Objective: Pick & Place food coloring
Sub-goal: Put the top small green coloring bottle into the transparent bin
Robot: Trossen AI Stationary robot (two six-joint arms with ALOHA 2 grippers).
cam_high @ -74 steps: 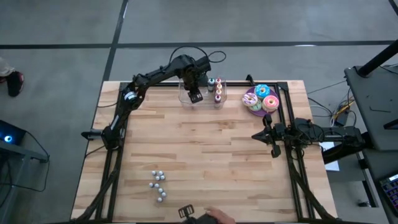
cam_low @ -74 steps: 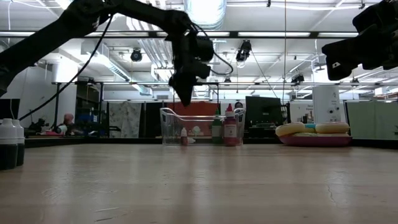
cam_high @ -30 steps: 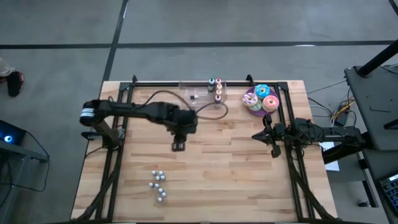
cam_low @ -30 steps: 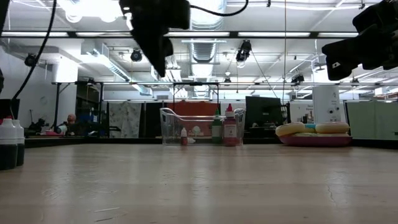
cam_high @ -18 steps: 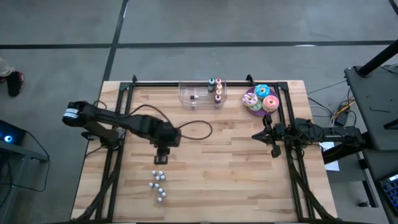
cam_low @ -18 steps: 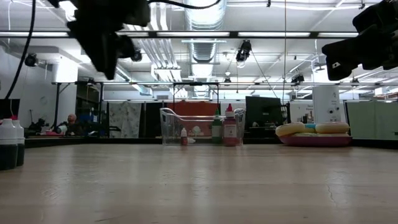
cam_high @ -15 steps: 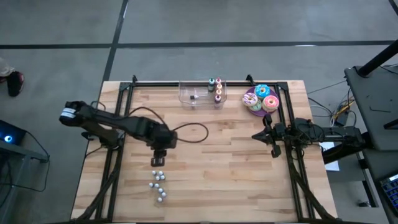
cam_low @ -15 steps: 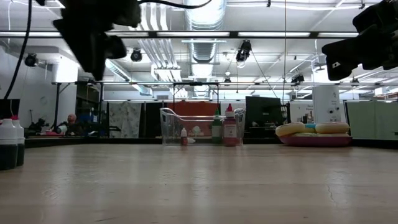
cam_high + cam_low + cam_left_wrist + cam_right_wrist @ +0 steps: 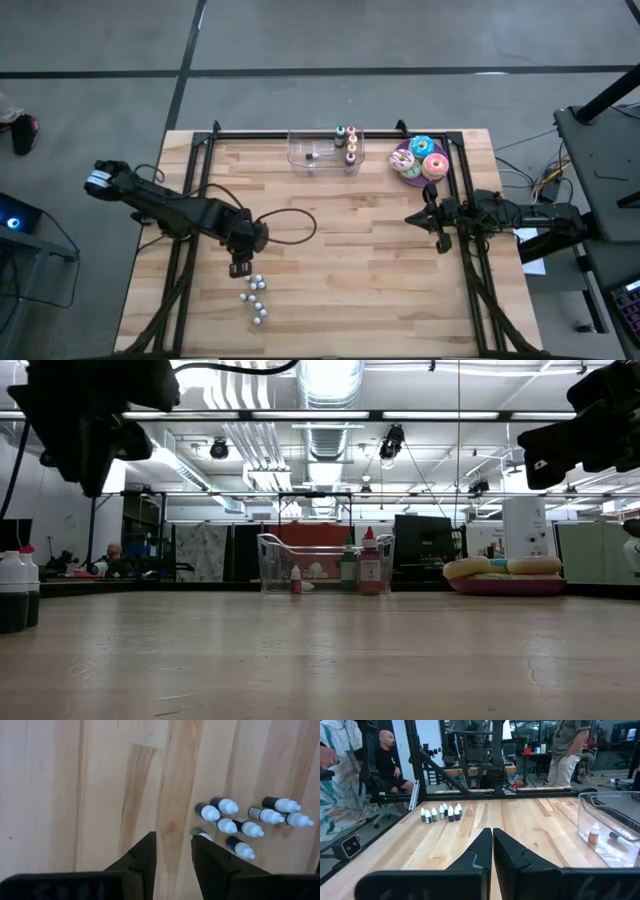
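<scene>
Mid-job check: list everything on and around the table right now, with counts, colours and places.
table: one, light wood, under everything
clear bin: one, transparent, far edge, middle
small dropper bottles: about eight, dark bodies with white caps, clustered near the front left
dropper bottles in the bin: two, one upright, one lying
taller bottles: four, teal and pink caps, at the bin's right end
plate: one, purple, far right
doughnuts: four, blue, pink, green, white with purple stripes, on the plate
people: three, beyond the table
left gripper: open, empty, above the table beside the cluster
right gripper: shut, empty, at the right edge
</scene>
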